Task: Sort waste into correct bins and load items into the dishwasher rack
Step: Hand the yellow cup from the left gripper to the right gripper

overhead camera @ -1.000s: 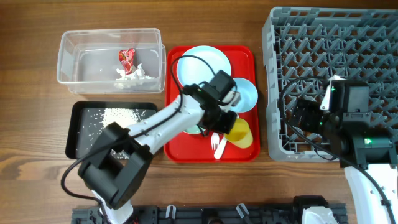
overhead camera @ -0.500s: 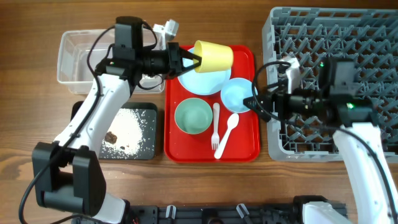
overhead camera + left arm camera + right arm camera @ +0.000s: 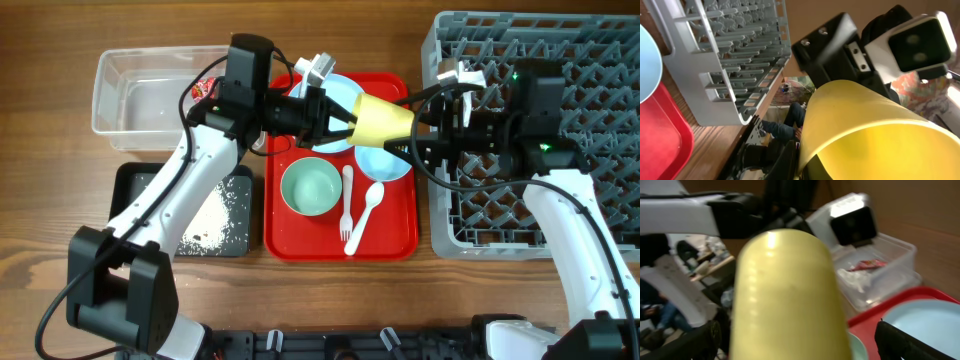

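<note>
Upper centre of the overhead frame: cup [image 3: 382,120] lies horizontal, clamped at its left end by left gripper [image 3: 345,122]. Its right end sits between the spread jaws of right gripper [image 3: 415,128]. Rack [image 3: 560,230] lies further right.

There's the tub [image 3: 140,100] at the far-left corner, the shallow tray [image 3: 128,205] just before it. The serving tray [image 3: 300,240] lies mid-worktop. On it: plate [image 3: 345,92] behind, one bowl [image 3: 311,188] front-left, fork [image 3: 347,215] and spoon [image 3: 368,205] to its right, second bowl [image 3: 385,165] behind the spoon. The rack [image 3: 580,60] fills the right edge. The cup [image 3: 385,120] is up over the serving tray's far-right corner.
</note>
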Controlling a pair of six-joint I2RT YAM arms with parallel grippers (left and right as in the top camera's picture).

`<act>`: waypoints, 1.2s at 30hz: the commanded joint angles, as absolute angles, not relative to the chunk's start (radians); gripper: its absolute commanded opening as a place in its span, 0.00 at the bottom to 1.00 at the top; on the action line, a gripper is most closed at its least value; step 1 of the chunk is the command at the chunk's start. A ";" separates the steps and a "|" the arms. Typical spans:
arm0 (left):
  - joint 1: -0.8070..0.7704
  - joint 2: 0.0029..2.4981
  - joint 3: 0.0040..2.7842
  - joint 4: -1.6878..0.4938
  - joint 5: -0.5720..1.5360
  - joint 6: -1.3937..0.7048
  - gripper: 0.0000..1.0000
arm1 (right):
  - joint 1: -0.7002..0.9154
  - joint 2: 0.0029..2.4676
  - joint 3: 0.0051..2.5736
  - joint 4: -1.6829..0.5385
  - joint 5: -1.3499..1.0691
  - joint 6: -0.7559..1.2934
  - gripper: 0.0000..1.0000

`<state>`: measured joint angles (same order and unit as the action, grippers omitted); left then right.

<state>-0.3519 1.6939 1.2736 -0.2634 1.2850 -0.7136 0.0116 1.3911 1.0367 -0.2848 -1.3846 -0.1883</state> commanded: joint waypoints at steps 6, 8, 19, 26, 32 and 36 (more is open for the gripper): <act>-0.356 1.691 1.278 -0.261 1.309 -0.720 0.04 | 0.017 1.401 1.049 -0.276 -1.527 -0.127 0.86; -0.356 1.691 1.278 -0.261 1.309 -0.728 0.04 | 0.017 1.401 1.049 -0.277 -1.483 -0.101 0.86; -0.356 1.691 1.278 -0.250 1.309 -0.742 0.04 | 0.017 1.401 1.049 -0.273 -1.410 -0.049 0.81; -0.356 1.691 1.278 -0.250 1.309 -0.749 0.04 | 0.017 1.401 1.049 -0.273 -1.409 -0.049 0.68; -0.356 1.691 1.278 -0.250 1.309 -0.749 0.04 | 0.017 1.401 1.049 -0.270 -1.409 -0.050 0.60; -0.356 1.691 1.278 -0.250 1.304 -0.747 0.15 | 0.017 1.401 1.049 -0.274 -1.381 -0.049 0.52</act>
<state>-0.3515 1.6939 1.2736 -0.2527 1.3033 -0.7395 0.0113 1.3914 1.0367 -0.2752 -1.4094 -0.0414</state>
